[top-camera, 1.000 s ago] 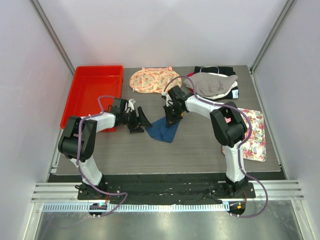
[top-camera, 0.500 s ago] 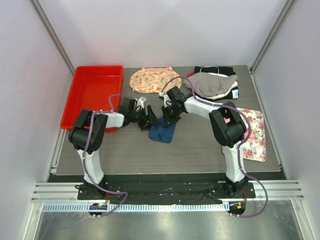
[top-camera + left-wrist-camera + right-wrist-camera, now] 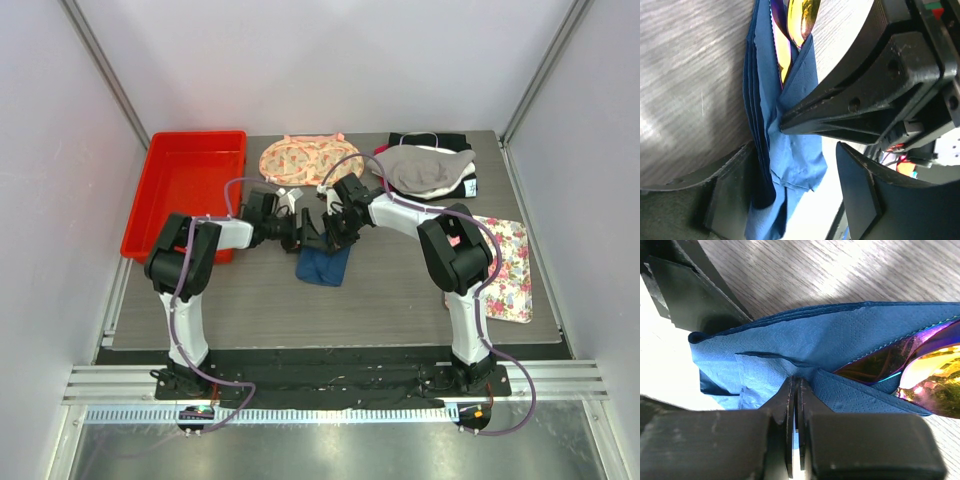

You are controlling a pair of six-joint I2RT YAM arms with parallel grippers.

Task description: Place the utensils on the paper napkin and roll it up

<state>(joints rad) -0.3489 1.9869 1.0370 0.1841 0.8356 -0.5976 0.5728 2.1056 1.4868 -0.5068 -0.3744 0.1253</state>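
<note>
Napkin (image 3: 323, 265) sits mid-worktop, folded into several layers. Utensils (image 3: 920, 371) are tucked inside, iridescent heads poking out one end.

Right end effector (image 3: 795, 386) is pressed together, pinching a raised fold of napkin right next to the utensils. Left end effector (image 3: 792, 162) is spread and straddles the layered edge at the other end, nothing clamped. One finger (image 3: 735, 190) is against or just beside the stack; can't tell which.

My read: the wrap is partly formed and loose. Step in hand is left taking the loose layers so the bundle can be turned.

To do it well:
- Left closes on all layers at once, not only the top sheet, or the stack fans out.
- Right holds its pinch until left has a grip; an early release likely lets the fold spring open.
- Roll toward the utensils and keep them pinned to the worktop (image 3: 400, 300) so they don't slide out the open end.
- Paper is thin, so pull gently; it'll tear.
- The end effectors are nearly touching, so watch clearance.
</note>
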